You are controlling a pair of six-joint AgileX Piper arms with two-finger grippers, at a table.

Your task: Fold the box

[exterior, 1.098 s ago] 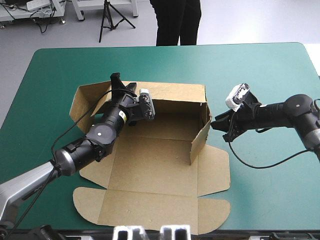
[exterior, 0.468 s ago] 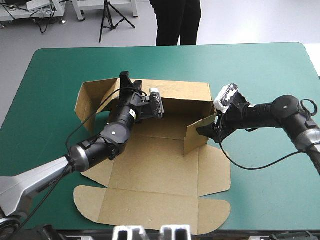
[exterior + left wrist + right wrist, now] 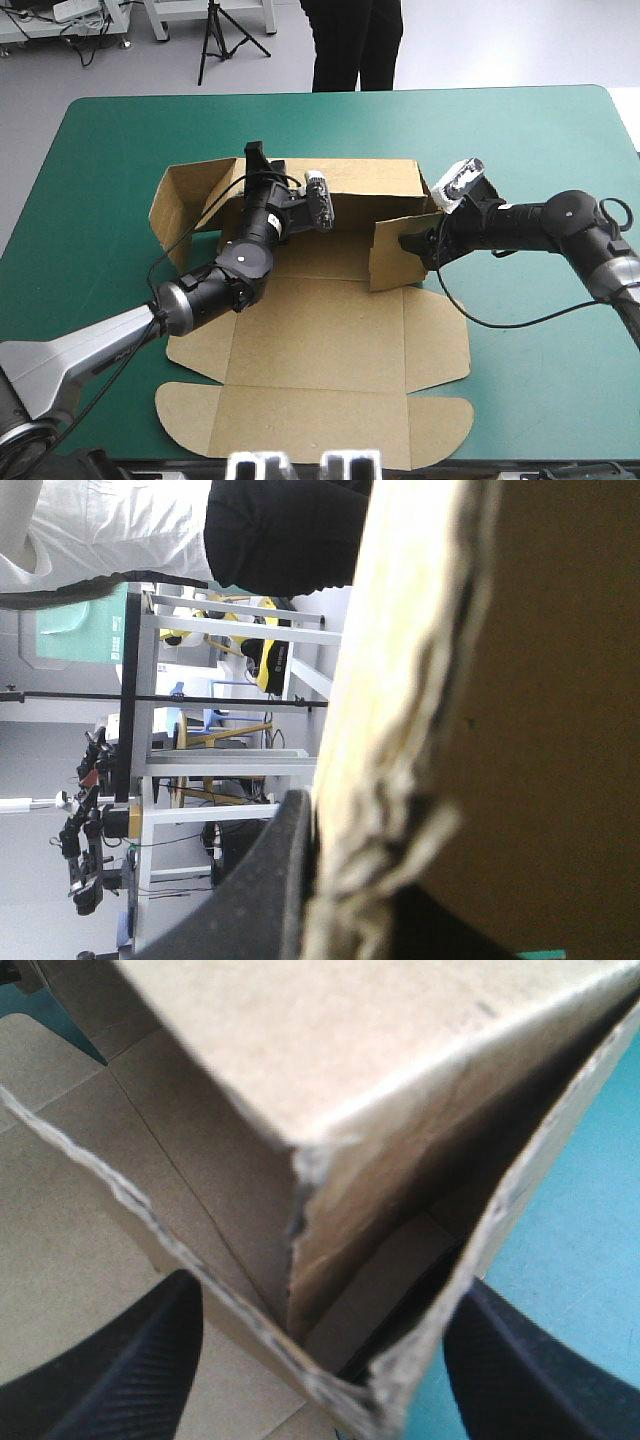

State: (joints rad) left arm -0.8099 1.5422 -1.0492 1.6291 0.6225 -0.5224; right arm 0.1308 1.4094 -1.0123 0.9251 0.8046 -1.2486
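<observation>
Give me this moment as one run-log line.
left gripper: shut on box back wall | right gripper: open, straddling raised right side flap | front panels: flat

Silver-and-black left arm (image 3: 120, 335) stretched forward, wrist raised. The left gripper (image 3: 255, 158), two black fin fingers (image 3: 270, 880), is pinched nearly closed on the brown cardboard box (image 3: 360, 185) wall. Black right arm (image 3: 560, 222) reaches inward, low. The right gripper (image 3: 413, 243) has its fingers (image 3: 120, 1370) spread apart.

Right gripper (image 3: 412, 243) swung right wall (image 3: 393, 255) of box (image 3: 320, 335) inward; left gripper (image 3: 255, 160) shifted rear wall (image 3: 370, 180) slightly right.
</observation>
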